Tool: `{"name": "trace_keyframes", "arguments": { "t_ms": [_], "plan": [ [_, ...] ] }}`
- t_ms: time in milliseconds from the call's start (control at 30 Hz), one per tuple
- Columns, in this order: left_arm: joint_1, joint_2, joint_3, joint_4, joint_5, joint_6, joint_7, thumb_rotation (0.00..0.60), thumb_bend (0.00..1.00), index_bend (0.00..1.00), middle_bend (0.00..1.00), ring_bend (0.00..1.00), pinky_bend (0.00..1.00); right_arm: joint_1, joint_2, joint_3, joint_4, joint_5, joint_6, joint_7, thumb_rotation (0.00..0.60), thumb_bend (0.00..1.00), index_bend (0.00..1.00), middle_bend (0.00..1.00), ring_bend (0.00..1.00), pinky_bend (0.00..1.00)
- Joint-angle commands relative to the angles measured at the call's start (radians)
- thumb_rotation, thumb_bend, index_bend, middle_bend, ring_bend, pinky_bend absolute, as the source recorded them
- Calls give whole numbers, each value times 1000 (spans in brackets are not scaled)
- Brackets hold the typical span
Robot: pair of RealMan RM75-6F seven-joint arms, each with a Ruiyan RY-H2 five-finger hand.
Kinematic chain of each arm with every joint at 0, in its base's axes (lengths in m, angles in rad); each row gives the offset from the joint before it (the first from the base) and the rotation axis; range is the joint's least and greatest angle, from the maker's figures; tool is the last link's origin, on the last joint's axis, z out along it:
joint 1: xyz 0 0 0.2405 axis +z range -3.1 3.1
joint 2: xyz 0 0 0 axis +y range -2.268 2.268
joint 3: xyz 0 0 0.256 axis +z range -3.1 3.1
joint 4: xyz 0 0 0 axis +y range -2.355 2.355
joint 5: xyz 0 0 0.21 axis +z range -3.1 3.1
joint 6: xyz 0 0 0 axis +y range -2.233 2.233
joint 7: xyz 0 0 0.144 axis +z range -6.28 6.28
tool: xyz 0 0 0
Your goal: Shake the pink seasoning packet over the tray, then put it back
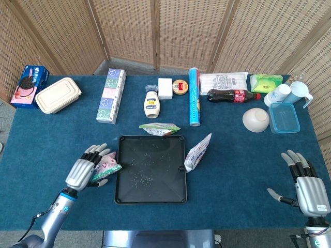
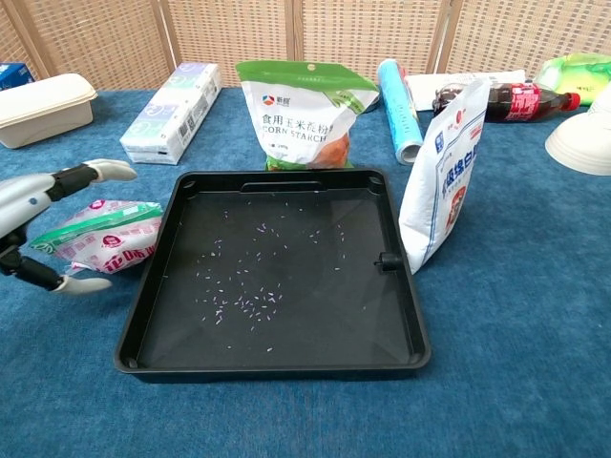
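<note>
The pink seasoning packet (image 1: 107, 166) (image 2: 107, 245) lies on the blue cloth just left of the black tray (image 1: 124, 195) (image 2: 401, 286). Small pale grains are scattered on the tray floor. My left hand (image 1: 86, 171) (image 2: 43, 219) hovers open at the packet's left end, fingers spread above it and thumb low in front; nothing is gripped. My right hand (image 1: 305, 183) hovers open near the table's front right corner, far from the tray, and shows only in the head view.
A green corn starch bag (image 2: 298, 113) stands behind the tray and a white and blue bag (image 2: 441, 172) leans at its right edge. Boxes, a mayonnaise bottle (image 1: 151, 103), a blue roll (image 1: 194, 103), a cola bottle (image 1: 234, 95), a bowl and cups line the back.
</note>
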Motion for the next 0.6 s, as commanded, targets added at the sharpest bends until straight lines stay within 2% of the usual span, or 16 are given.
{"name": "trace_keyframes", "arguments": {
  "t_ms": [33,100,200,267,367,467,600],
  "plan": [
    [-15,-15,-11,9,-12,-13,-3,600,29,67,0,0,79,1,0,0,2,-1,-1,1,465,0,0,0,43,86],
    [-25,-26,-14,16,-15,-22,0,600,32,77,0,0,93,2,1,-3,1,-5,-4,8,465,0,0,0,43,86],
    [-37,-46,-18,21,-20,-25,16,600,48,204,72,60,181,4,5,-5,0,-2,-12,20,462,0,0,0,43,86],
    [-34,-59,-27,24,-29,-13,31,600,93,381,228,196,300,4,6,-5,0,-1,-13,23,462,0,0,0,44,86],
    [-27,-83,-42,39,-40,21,66,600,143,554,387,331,401,3,9,-5,0,-2,-11,26,462,0,0,0,45,86],
    [-16,-97,-52,50,-54,51,99,600,185,663,544,474,512,2,11,-6,-2,-5,-9,29,465,0,0,0,45,86],
    [-6,-106,-54,71,-48,94,122,600,235,718,651,577,590,1,12,-6,-5,-4,-7,28,459,0,0,0,46,86]
  ]
}}
